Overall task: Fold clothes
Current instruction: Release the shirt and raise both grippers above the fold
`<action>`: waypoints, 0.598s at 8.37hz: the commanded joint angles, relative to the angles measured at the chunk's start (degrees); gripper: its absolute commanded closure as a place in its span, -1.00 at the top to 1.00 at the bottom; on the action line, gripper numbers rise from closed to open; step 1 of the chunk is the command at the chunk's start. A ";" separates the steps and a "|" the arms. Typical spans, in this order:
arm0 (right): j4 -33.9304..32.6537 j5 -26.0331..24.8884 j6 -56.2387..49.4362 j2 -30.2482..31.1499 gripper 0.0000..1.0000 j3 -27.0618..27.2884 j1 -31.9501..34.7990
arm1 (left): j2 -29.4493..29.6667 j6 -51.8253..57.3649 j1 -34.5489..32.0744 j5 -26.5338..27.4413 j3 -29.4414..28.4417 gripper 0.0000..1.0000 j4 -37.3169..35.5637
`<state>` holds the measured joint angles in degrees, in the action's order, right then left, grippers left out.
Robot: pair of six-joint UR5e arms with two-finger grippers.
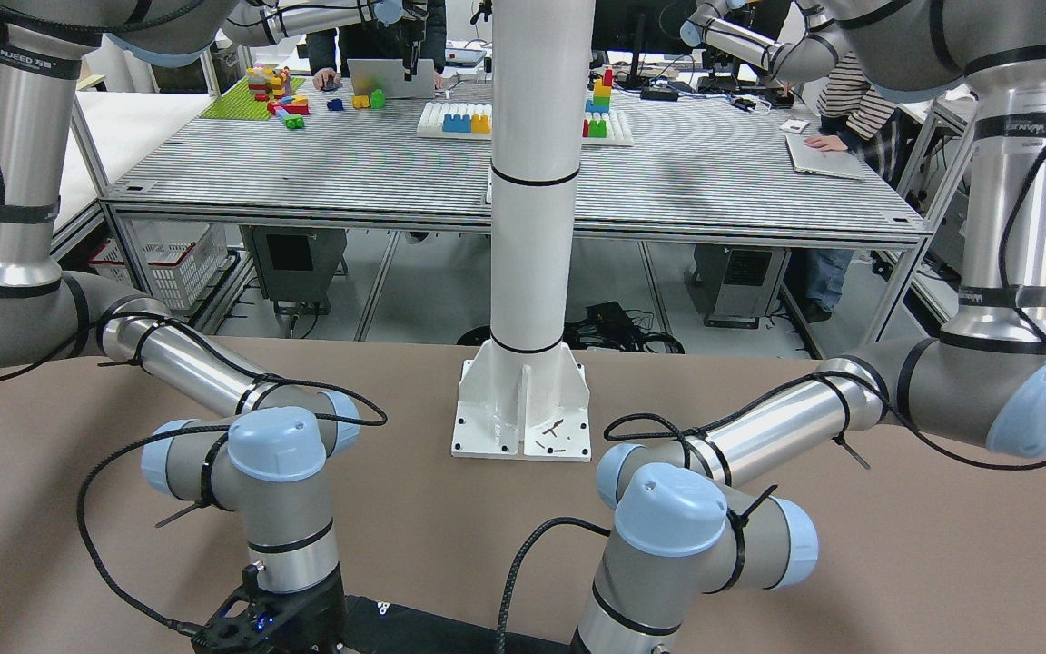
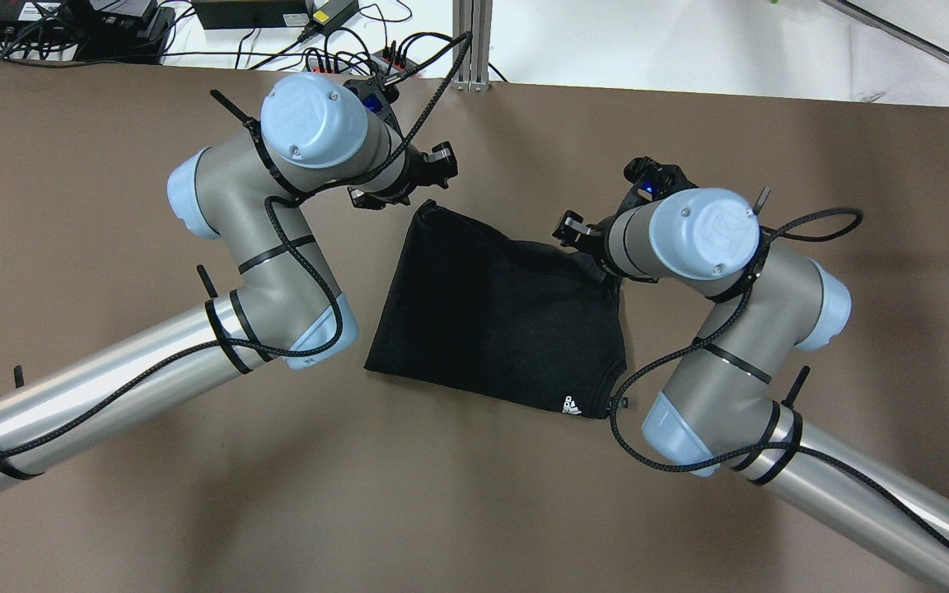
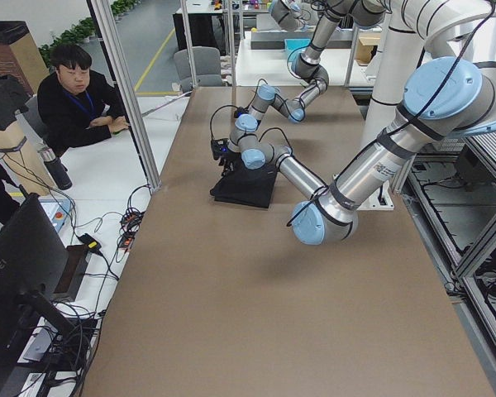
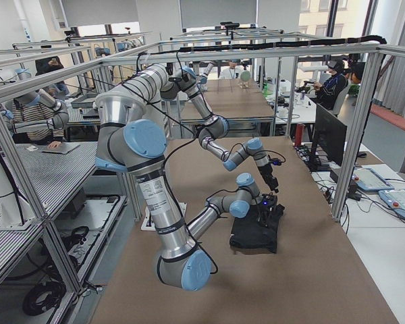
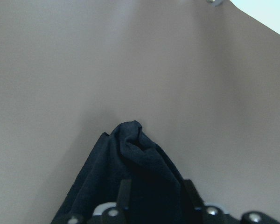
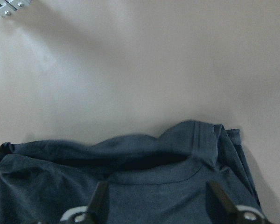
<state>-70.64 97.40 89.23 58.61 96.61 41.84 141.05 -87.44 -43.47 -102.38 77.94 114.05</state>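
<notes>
The clothes point(image 2: 499, 317) are one black garment lying folded in a rough rectangle at the table's middle, with a small white print point(image 2: 571, 405) at its near right corner. My left gripper point(image 2: 410, 194) is at the garment's far left corner. In the left wrist view it point(image 5: 156, 196) is partly open, with bunched fabric point(image 5: 130, 140) between its fingers. My right gripper point(image 2: 598, 251) is at the far right corner. In the right wrist view it point(image 6: 158, 200) is open, one finger point(image 6: 100, 198) on each side, with the folded fabric point(image 6: 149, 179) under it.
The brown table point(image 2: 474, 494) has bare surface around the garment. Cables and power strips point(image 2: 318, 12) lie past the far edge. A white column base point(image 1: 523, 409) stands between the arms. A seated person point(image 3: 74, 99) is beside the table's far side.
</notes>
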 commanded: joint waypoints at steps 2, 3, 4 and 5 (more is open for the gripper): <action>0.06 5.88 0.68 -0.52 0.80 1.92 0.46 | -3.94 0.69 -2.67 -5.38 3.44 0.90 0.56; 0.06 4.57 0.59 -0.43 0.54 1.40 -2.78 | -4.38 0.69 -2.67 -5.20 3.44 0.90 0.56; 0.15 1.07 0.51 -0.34 -0.01 0.26 -4.29 | -5.25 0.77 -2.50 -4.94 3.79 0.90 0.64; 0.15 0.25 0.07 -0.26 -0.45 -0.80 -4.48 | -5.78 0.78 -2.50 -4.93 4.14 0.90 0.91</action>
<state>-70.54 100.67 89.73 58.21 97.55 39.34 136.50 -86.74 -46.01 -107.43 81.47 114.64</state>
